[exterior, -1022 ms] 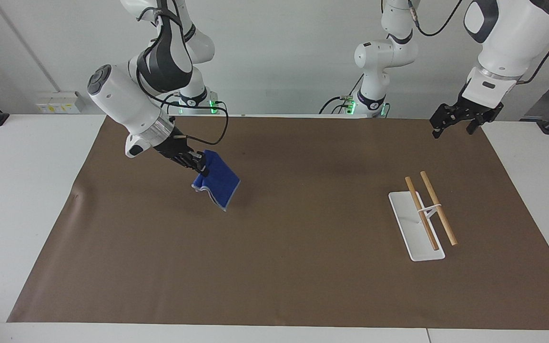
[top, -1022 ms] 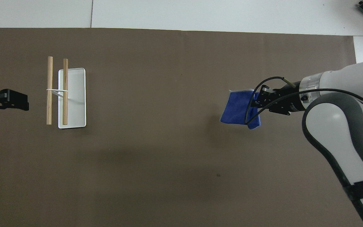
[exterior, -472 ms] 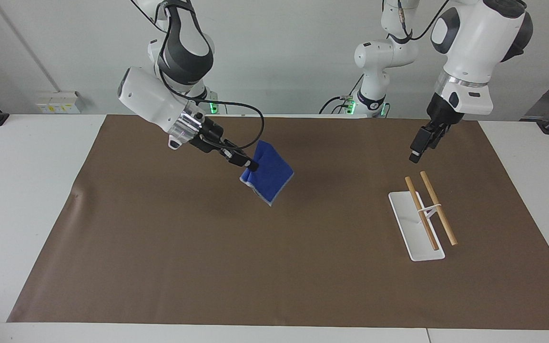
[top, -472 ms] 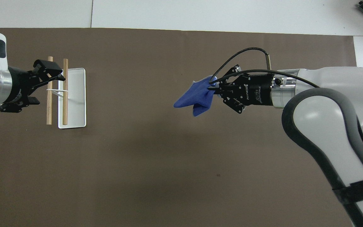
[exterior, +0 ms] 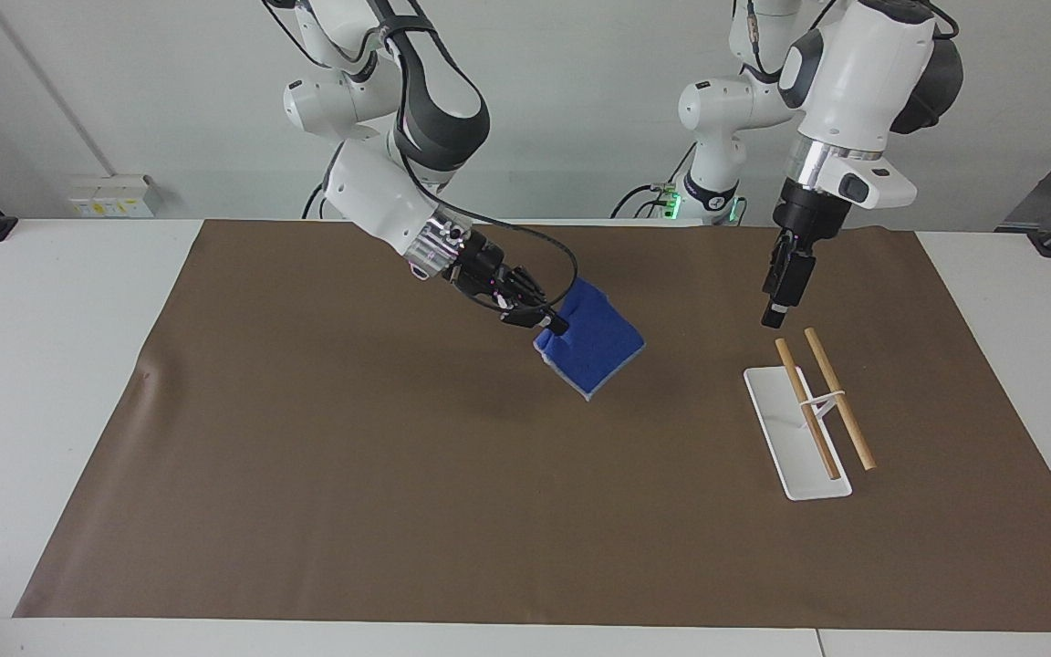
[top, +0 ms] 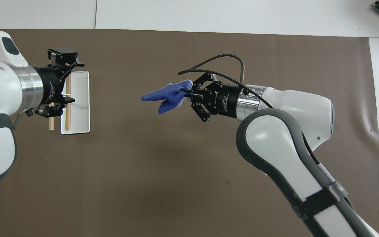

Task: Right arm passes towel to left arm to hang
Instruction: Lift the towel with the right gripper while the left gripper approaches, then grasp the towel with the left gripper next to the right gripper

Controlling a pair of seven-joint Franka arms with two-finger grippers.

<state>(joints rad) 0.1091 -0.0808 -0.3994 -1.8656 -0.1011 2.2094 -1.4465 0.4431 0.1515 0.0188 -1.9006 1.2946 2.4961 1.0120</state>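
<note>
The right gripper (exterior: 555, 325), clamped on the blue towel (exterior: 591, 350), has carried it toward the open left gripper (exterior: 774, 315), now moved over the rack (exterior: 795, 438), so handover nears.

A brown mat (exterior: 489, 511) covers most of the white counter (exterior: 51, 365). A white rack (exterior: 795, 433) with two wooden rods stands on the mat toward the left arm's end.

Both arms wore glossy white shells with dark grey joint bands, silver wrist rings, black grippers, and a black cable looped off the right wrist.
</note>
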